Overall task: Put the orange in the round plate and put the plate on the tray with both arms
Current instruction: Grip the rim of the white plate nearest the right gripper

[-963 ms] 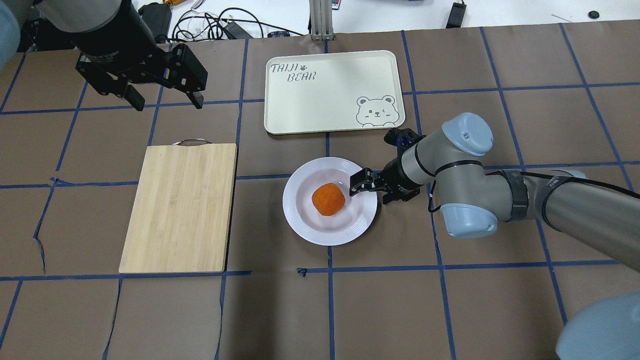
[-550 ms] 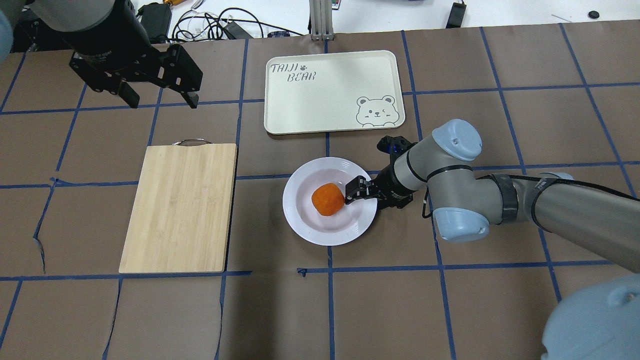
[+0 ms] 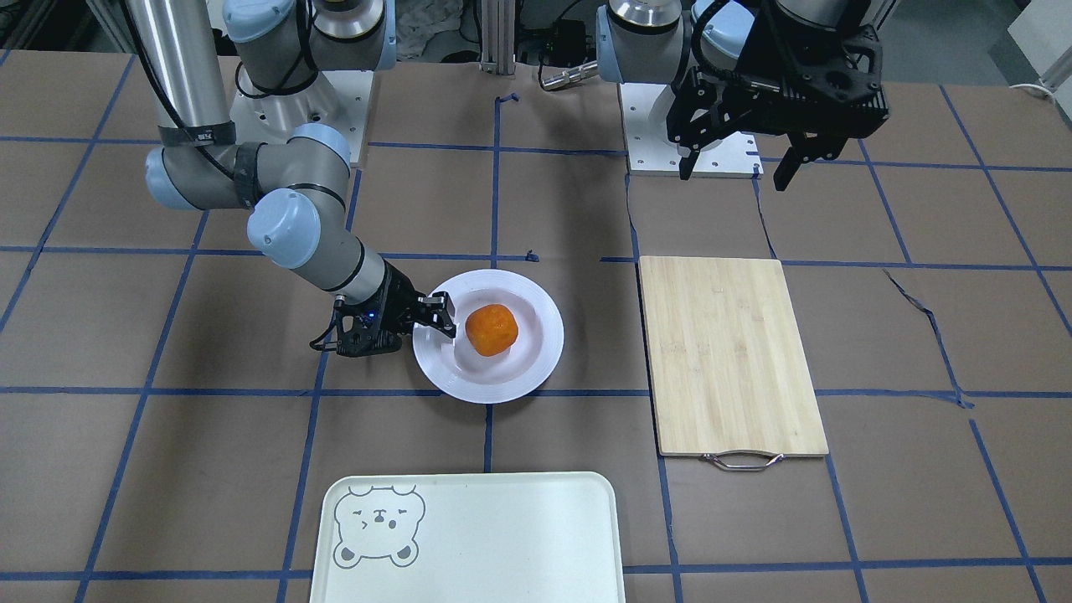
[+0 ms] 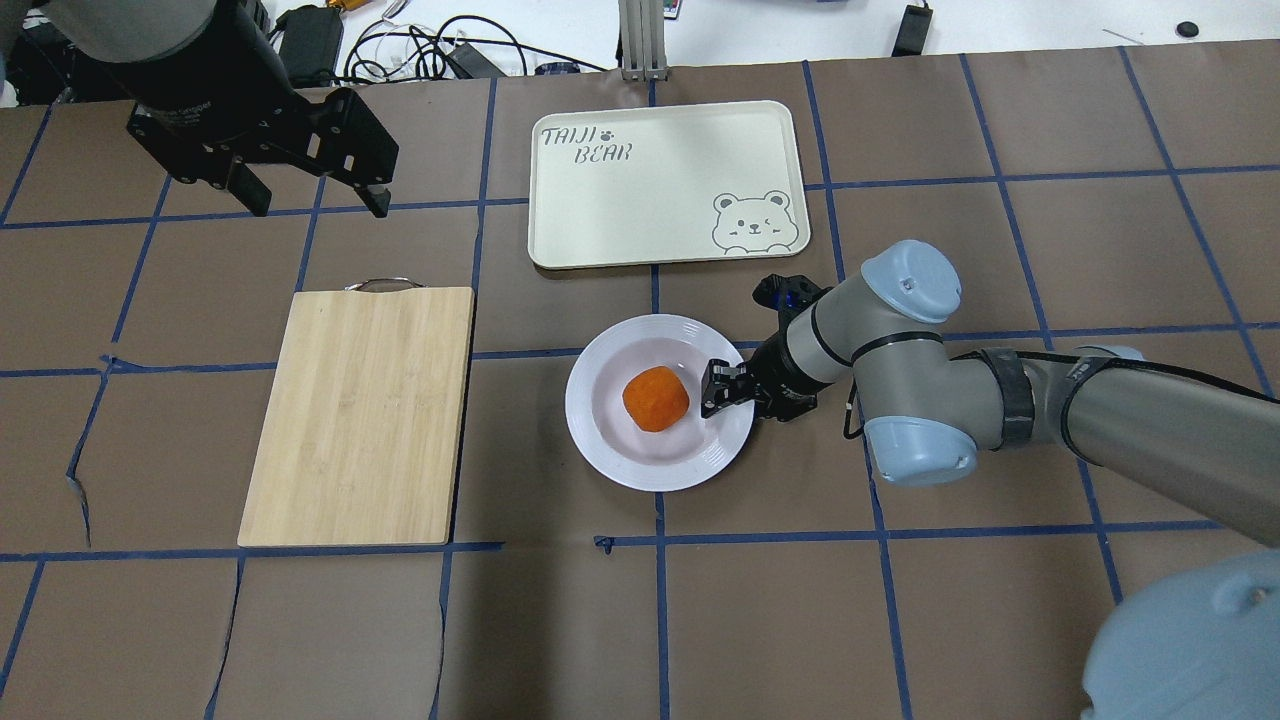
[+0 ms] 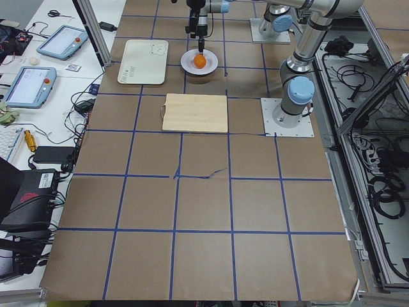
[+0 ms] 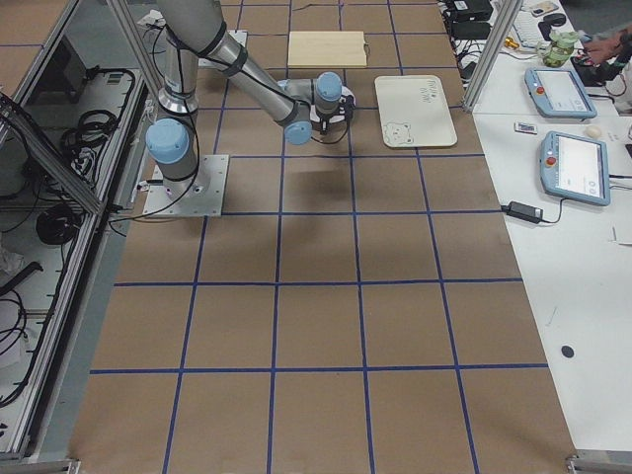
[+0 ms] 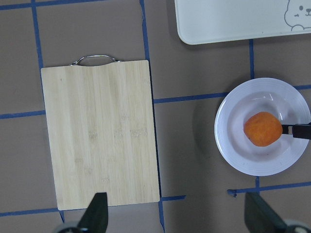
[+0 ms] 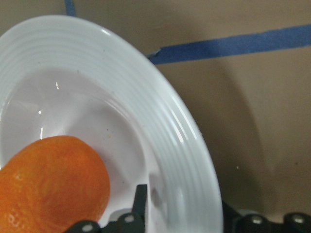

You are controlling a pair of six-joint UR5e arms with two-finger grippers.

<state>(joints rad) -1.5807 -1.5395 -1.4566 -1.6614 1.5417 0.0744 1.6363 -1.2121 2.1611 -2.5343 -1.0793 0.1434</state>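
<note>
The orange [image 4: 655, 398] [image 3: 492, 329] lies in the sunken centre of the white round plate [image 4: 610, 440] [image 3: 502, 385], which sits flat on the table. My right gripper [image 4: 722, 388] [image 3: 440, 314] reaches in low from the right. Its jaws straddle the plate's right rim and are still closing on it. The right wrist view shows one finger [image 8: 140, 199] inside the plate [image 8: 121, 73], next to the orange [image 8: 48, 184]. My left gripper [image 4: 310, 195] [image 3: 737, 167] hangs open and empty, high over the back left. The cream tray [image 4: 650, 200] [image 3: 502, 544] lies beyond the plate.
A bamboo cutting board [image 4: 360, 415] [image 3: 729, 352] with a metal handle lies left of the plate, below my left gripper. Cables and devices sit on the white bench behind the tray. Brown paper with blue tape lines covers the table.
My right gripper pushed in toward the orange, then drew back slightly onto the plate's rim with its jaws narrower. The left gripper drifted a little left and away. Plate and orange stayed put.
</note>
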